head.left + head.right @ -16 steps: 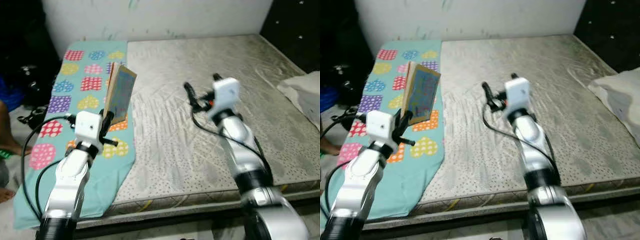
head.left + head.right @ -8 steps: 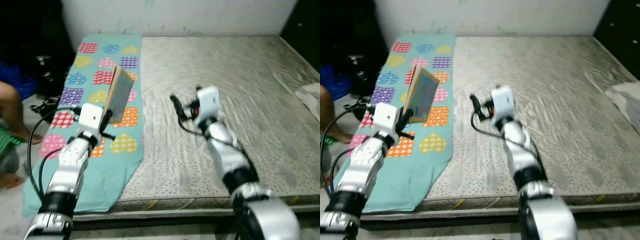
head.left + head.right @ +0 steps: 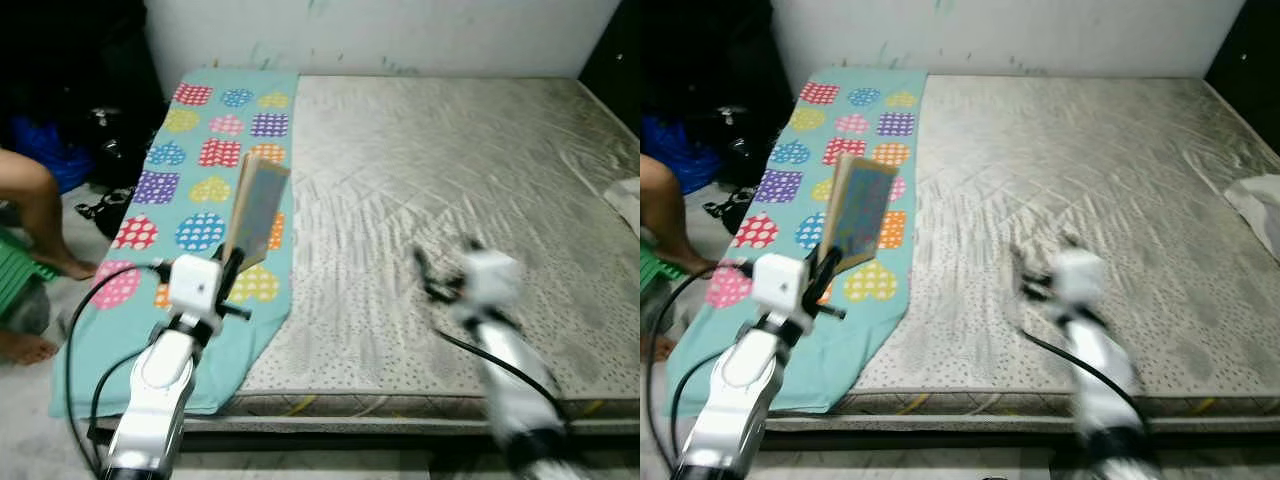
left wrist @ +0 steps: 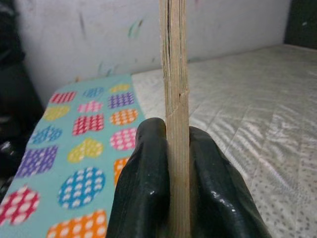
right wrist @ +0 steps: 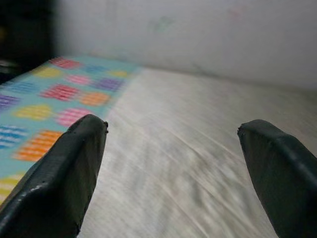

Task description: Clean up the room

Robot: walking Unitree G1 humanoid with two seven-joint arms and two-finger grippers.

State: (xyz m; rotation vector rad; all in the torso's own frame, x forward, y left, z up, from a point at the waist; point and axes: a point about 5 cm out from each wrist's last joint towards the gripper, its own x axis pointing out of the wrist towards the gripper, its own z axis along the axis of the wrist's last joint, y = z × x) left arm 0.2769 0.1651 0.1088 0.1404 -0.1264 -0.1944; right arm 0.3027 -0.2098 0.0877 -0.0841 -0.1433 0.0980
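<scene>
One big bare grey mattress in front, spread wide under a white wall. Along the mattress's left side, a long teal cloth with bright dotted hearts and squares. At the far right edge, a bit of white bedding. On the floor to the left, a person's bare leg beside a dark pile of things. Over the teal cloth, the left gripper, black fingers pressed tight on a thin flat book with a tan edge, held upright and tilted a little. Over the mattress's near right part, the right gripper, blurry, fingers wide apart, nothing between them.
</scene>
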